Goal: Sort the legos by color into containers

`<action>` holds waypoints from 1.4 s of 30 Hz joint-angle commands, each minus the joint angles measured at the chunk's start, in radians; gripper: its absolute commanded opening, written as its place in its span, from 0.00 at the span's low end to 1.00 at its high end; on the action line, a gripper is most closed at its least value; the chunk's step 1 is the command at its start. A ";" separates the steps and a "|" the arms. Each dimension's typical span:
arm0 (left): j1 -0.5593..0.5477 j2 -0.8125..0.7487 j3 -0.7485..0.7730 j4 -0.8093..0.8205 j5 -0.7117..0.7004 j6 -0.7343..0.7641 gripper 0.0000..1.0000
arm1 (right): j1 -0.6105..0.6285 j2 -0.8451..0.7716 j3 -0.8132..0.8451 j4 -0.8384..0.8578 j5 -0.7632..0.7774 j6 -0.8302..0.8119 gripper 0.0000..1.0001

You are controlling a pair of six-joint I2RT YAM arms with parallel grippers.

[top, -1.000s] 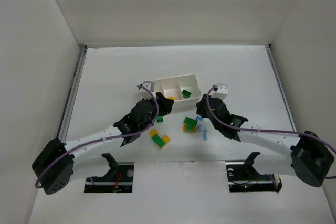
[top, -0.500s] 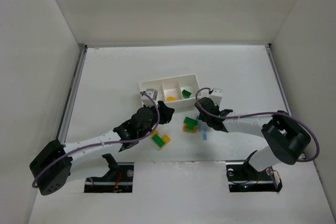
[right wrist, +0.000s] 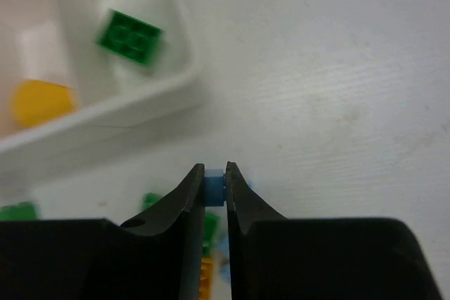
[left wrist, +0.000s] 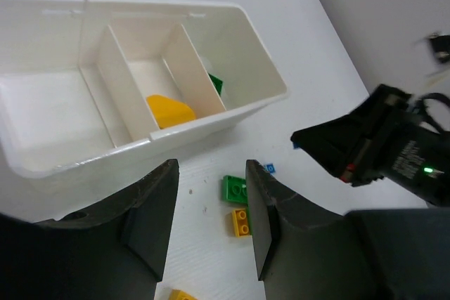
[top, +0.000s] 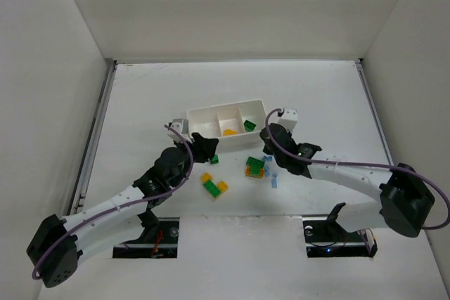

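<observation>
The white tray [top: 211, 110] has three compartments: a yellow lego [left wrist: 170, 110] lies in the middle one and a green lego [right wrist: 129, 36] in the right one. Nothing shows in the left one. My right gripper [right wrist: 214, 173] is shut on a pale blue lego [right wrist: 214, 186], just in front of the tray's right end [top: 268, 157]. My left gripper [left wrist: 209, 187] stands open and empty above the table near the tray's front wall [left wrist: 176, 135]. Beyond its fingers lie a green lego [left wrist: 235, 189] and a yellow lego [left wrist: 241, 221].
Loose legos are scattered in front of the tray: a green one [top: 214, 159], a green and yellow cluster [top: 254, 166], a yellow and green group [top: 214, 186] and a few pale blue ones [top: 274, 183]. The right arm [left wrist: 373, 149] reaches in close to the left gripper.
My right gripper has shut on the pale blue lego. My left gripper has drawn back from the tray toward the near left, with its jaws still apart.
</observation>
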 commanded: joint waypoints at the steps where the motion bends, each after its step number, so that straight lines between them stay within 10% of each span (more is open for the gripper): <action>1: 0.055 -0.060 -0.026 -0.013 -0.025 -0.016 0.40 | 0.055 -0.030 0.156 0.078 -0.063 -0.089 0.15; 15: 0.169 -0.354 -0.063 -0.312 -0.088 -0.089 0.39 | 0.099 0.486 0.657 0.276 -0.352 -0.132 0.19; 21: 0.127 -0.342 -0.060 -0.323 -0.088 -0.086 0.37 | 0.095 0.516 0.690 0.288 -0.352 -0.105 0.49; 34: -0.190 0.230 0.192 -0.089 -0.062 0.030 0.37 | -0.019 -0.022 0.092 0.357 -0.130 -0.082 0.30; 42: -0.298 0.638 0.468 -0.088 -0.056 0.179 0.35 | -0.147 -0.429 -0.279 0.167 -0.047 0.071 0.37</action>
